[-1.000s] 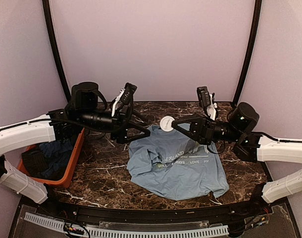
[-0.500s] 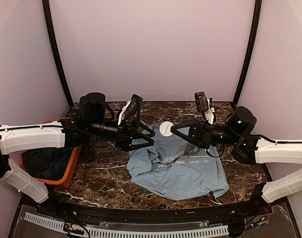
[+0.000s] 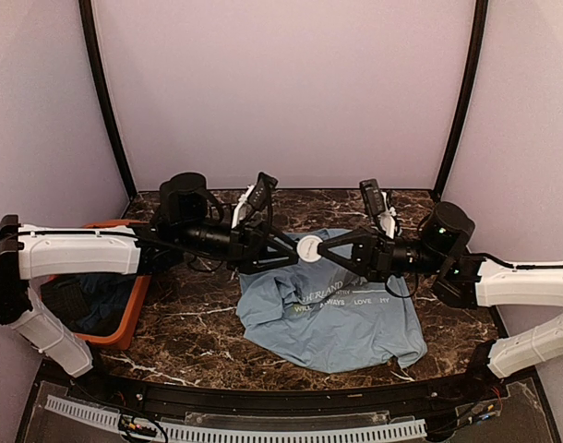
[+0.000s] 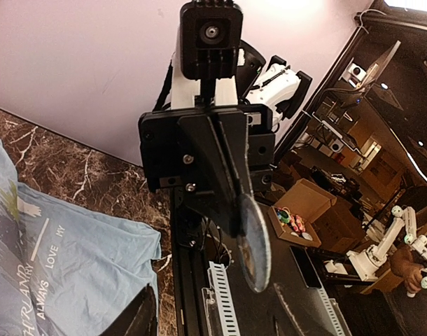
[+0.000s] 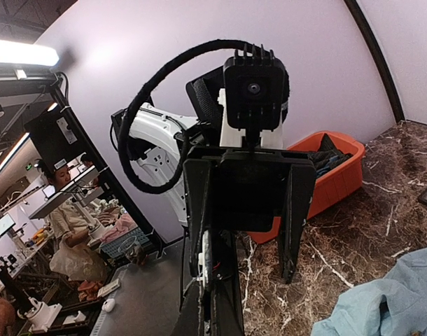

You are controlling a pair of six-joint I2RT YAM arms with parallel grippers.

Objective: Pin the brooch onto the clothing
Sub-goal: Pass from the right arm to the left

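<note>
Top external view: the right gripper (image 3: 318,246) is clamped on the brooch (image 3: 310,247), up over the far edge of the clothing (image 3: 346,323). The left gripper (image 3: 293,251), fingers apart, sits just left. A bump could knock the brooch loose.

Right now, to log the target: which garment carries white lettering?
The light blue T-shirt, spread on the marble table; the darker blue garments sit in the orange bin.
</note>
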